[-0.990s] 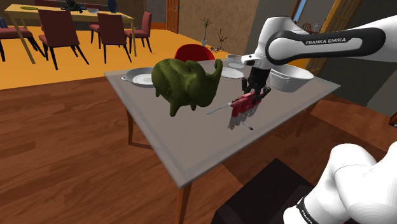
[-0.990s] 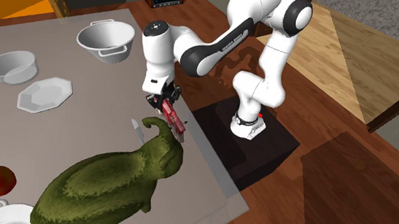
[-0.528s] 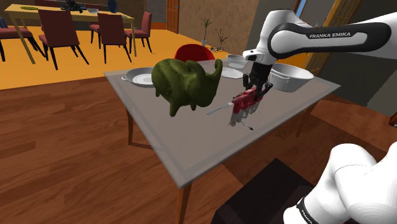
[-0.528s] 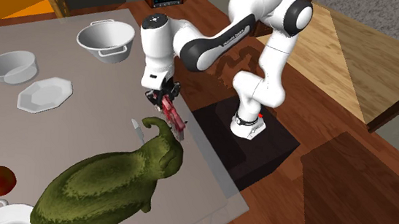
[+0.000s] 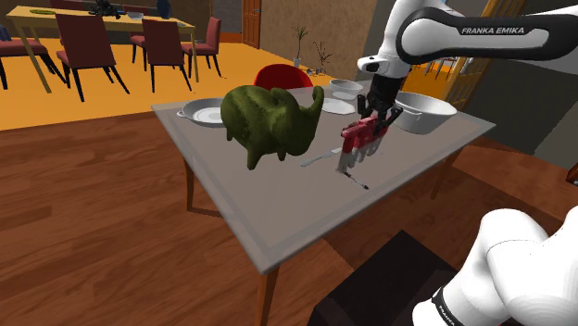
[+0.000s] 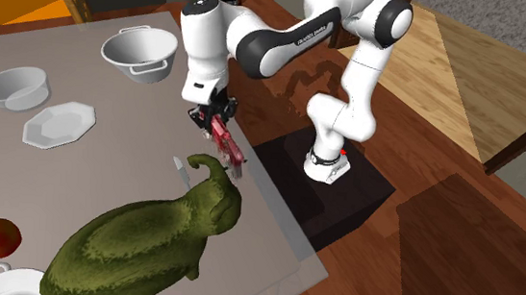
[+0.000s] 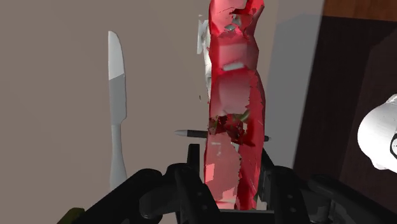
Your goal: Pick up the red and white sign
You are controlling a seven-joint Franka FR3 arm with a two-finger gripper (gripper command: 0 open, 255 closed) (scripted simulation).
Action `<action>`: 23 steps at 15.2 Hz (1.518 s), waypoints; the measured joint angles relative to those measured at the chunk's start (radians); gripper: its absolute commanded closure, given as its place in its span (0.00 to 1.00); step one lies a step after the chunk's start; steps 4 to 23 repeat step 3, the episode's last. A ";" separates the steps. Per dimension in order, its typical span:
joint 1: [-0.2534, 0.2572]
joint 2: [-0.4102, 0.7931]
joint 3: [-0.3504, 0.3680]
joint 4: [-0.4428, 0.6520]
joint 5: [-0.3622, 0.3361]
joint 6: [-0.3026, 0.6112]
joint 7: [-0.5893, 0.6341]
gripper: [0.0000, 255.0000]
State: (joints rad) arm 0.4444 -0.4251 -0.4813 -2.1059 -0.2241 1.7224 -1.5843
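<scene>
The claw (image 7: 227, 158) is clamped on one end of the red and white sign (image 7: 232, 83), hiding that end; its far tip is cut off in the wrist view. Beyond, a thin dark rod (image 7: 188, 133) lies partly hidden behind it on the grey surface (image 7: 57, 76), near a pale knife (image 7: 116, 95).

White arm (image 5: 482, 37) bent at the elbow, forearm running level above the claw (image 5: 370, 125), wrist turned straight down; both black fingers (image 7: 193, 159) pressed against the upper end of the red and white sign (image 5: 356, 145), which hangs slanted below the claw.
</scene>
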 measured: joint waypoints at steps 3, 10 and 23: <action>0.002 0.002 0.005 0.036 0.004 -0.034 -0.001 1.00; 0.002 0.002 0.005 0.036 0.004 -0.034 -0.001 1.00; 0.002 0.002 0.005 0.036 0.004 -0.034 -0.001 1.00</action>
